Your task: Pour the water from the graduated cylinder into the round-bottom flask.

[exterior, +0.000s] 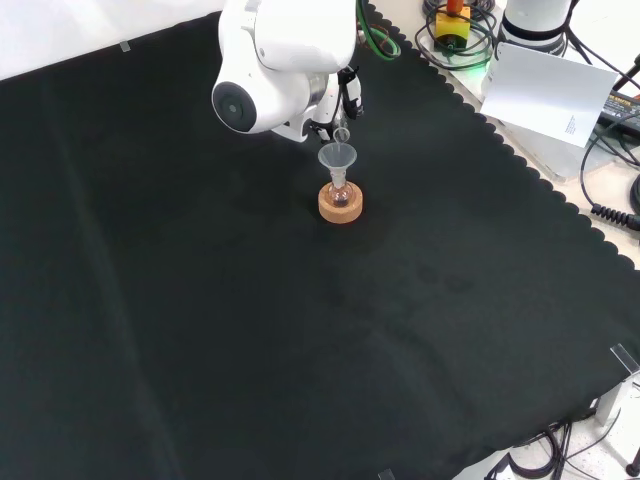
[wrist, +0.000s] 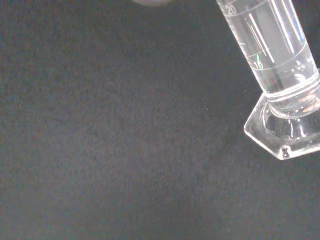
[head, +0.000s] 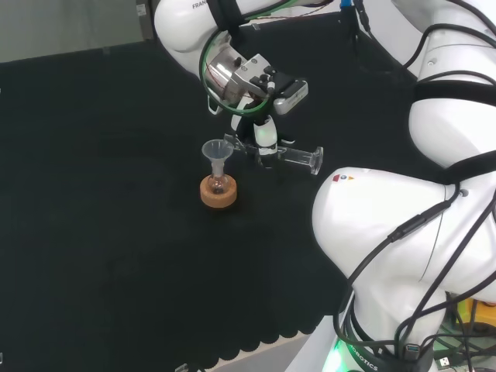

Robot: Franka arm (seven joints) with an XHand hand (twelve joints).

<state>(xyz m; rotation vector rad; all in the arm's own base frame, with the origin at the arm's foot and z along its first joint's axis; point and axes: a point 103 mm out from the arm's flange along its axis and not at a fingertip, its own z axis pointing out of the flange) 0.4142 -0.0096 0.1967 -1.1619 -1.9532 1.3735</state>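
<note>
Graduated cylinder of clear glass (head: 288, 157) lies almost level in the robot hand (head: 263, 139), the black and white fingers curled round its middle. In the head view its hexagonal foot (head: 315, 160) points to the right and its mouth to the left, reaching the rim of a clear funnel (head: 215, 152). The wrist view shows the foot (wrist: 287, 135) and the lower part of the tube with its printed marks against the black cloth; whether water remains inside cannot be told.

Just beside the robot hand, to its left and lower in the head view, the funnel sits in the neck of a small clear round-bottom flask (head: 218, 184), which rests upright in a tan cork ring stand (head: 218, 194). In the front view the funnel (exterior: 337, 158) and the flask on its cork ring (exterior: 340, 203) stand right below the arm's big white link with the round grey cap (exterior: 262, 75), which covers most of the robot hand there.

All of this is above the desk covered with black cloth (exterior: 200, 320).
</note>
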